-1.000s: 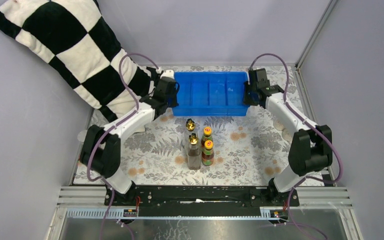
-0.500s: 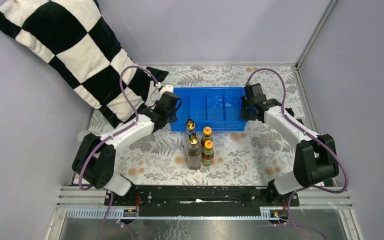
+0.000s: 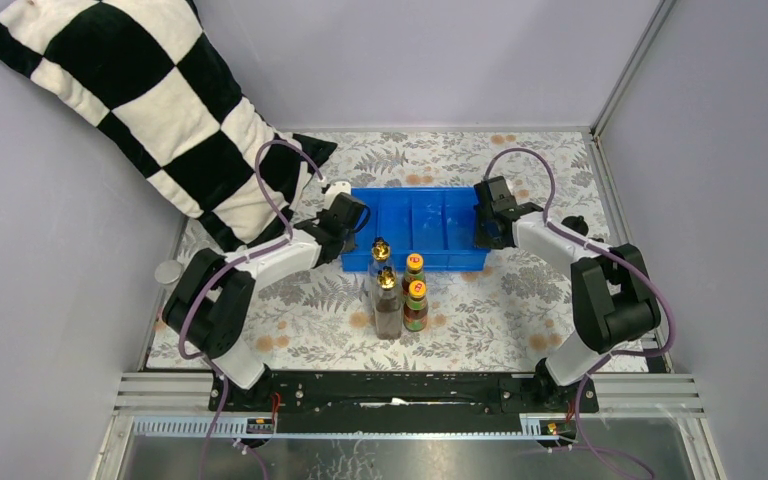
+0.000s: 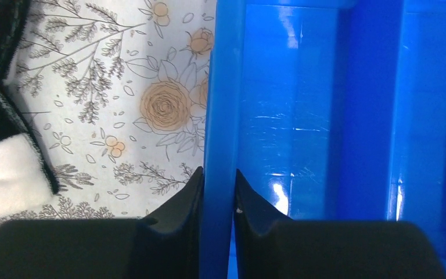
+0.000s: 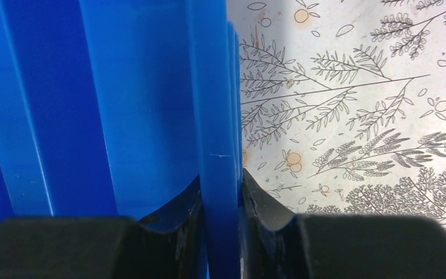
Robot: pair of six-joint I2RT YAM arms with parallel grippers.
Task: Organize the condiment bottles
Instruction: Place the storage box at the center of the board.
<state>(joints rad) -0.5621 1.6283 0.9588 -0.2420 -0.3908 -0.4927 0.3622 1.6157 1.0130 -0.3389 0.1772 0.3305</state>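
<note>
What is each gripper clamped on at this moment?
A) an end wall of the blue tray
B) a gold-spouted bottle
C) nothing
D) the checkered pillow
A: the wrist views show the left gripper and the right gripper each pinching a wall of the blue tray.

Pillow [image 3: 130, 110]: cut off by the top edge of the overhead view; a purple cable crosses its lower corner.
Rear clear bottle [image 3: 380, 248]: body mostly hidden behind the front clear bottle [image 3: 388, 310].
Orange-capped bottles [image 3: 415, 290]: labels too small to read.
Left claw [image 3: 352, 222], right claw [image 3: 482, 218]: fingertips hidden under the wrists from above.
Tray [image 4: 302, 116]: runs off the top, right and bottom edges of the left wrist view, and off the top, left and bottom of the right wrist view; its wall is covered where the fingers pinch it.
Grey round thing [image 3: 168, 270]: at the left edge of the worktop [image 3: 500, 300], too small to tell.
</note>
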